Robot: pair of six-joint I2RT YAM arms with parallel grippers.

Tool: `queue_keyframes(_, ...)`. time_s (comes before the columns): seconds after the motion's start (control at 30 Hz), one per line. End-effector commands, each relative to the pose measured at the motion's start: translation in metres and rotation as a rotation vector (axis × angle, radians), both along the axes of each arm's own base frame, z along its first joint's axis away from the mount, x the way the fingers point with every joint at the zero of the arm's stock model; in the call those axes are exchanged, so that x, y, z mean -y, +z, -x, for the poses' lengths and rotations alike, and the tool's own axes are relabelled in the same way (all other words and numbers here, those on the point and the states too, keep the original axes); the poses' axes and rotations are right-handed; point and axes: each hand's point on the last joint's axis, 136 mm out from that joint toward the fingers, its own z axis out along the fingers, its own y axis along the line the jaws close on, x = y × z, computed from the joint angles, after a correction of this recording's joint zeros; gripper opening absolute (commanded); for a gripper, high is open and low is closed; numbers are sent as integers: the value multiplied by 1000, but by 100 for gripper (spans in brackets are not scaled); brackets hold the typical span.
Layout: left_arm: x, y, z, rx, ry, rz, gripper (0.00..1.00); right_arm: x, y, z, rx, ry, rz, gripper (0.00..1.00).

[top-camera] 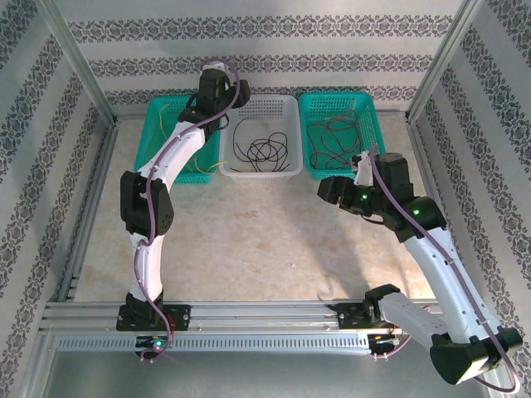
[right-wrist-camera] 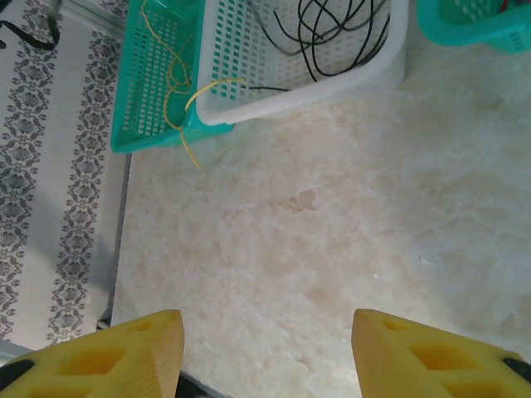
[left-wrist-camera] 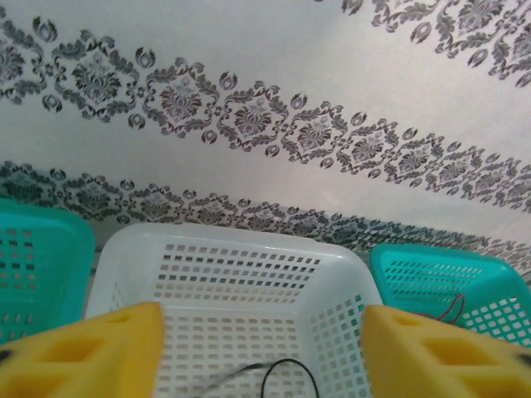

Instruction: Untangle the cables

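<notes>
**Desk:** What sits closest on the overhead?

**Me:** The aluminium rail (top-camera: pixel 249 315), with both arm bases bolted to it. From there my left arm (top-camera: pixel 162 178) reaches up over the left edge of the white basket (top-camera: pixel 261 175). My right arm (top-camera: pixel 431 240) bends in off the basket's right front corner. Black cables (top-camera: pixel 267 149) lie looped inside the white basket. The left teal basket (top-camera: pixel 162 112) touches its left side, and a yellow cable (top-camera: pixel 213 168) crosses from it toward the white rim. The right teal basket (top-camera: pixel 369 104) stands just beside its right side and holds dark cables (top-camera: pixel 332 137). I cannot sort their colours from up here.

**Desk:** Left wrist?

**Me:** My left gripper (left-wrist-camera: pixel 264 352) hangs above the white basket. Its yellow fingers (left-wrist-camera: pixel 99 352) are spread wide with nothing between them. One black loop lies on the basket floor below the gap. To the right of the white basket, a dark red strand shows in the teal one.

**Desk:** Right wrist?

**Me:** My right gripper (right-wrist-camera: pixel 267 352) is released too, pads apart over bare tabletop (right-wrist-camera: pixel 348 232), well apart from the white basket. Here the yellow cable drapes over the white basket's corner, and its loose end hangs outside the teal basket toward the table. A black end pokes out at the white basket's side wall, just beside that corner.
</notes>
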Motion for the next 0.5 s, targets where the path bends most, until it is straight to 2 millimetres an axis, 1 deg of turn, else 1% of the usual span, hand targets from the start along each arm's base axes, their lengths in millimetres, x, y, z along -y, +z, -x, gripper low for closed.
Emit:
queue_keyframes(0.0, 2, 18, 8, 20, -6, -32, 72, 6, 17, -7, 66, -6, 32, 58)
queue_keyframes(0.13, 2, 38, 26, 46, -24, -28, 74, 6, 31, -13, 112, -5, 39, 60)
queue_keyframes(0.23, -3, 58, 47, 72, -26, -3, 74, 5, 38, -16, 135, 5, 35, 60)
queue_keyframes(0.33, -6, 78, 75, 83, -34, 23, 73, 3, 43, -18, 154, 12, 27, 60)
queue_keyframes(0.4, -8, 88, 98, 86, -46, 35, 73, 3, 47, -18, 170, 15, 22, 61)
queue_keyframes(0.43, -9, 89, 108, 81, -49, 35, 73, 3, 48, -18, 177, 16, 23, 61)
queue_keyframes(0.47, -11, 94, 123, 87, -58, 27, 73, 3, 49, -18, 186, 15, 27, 61)
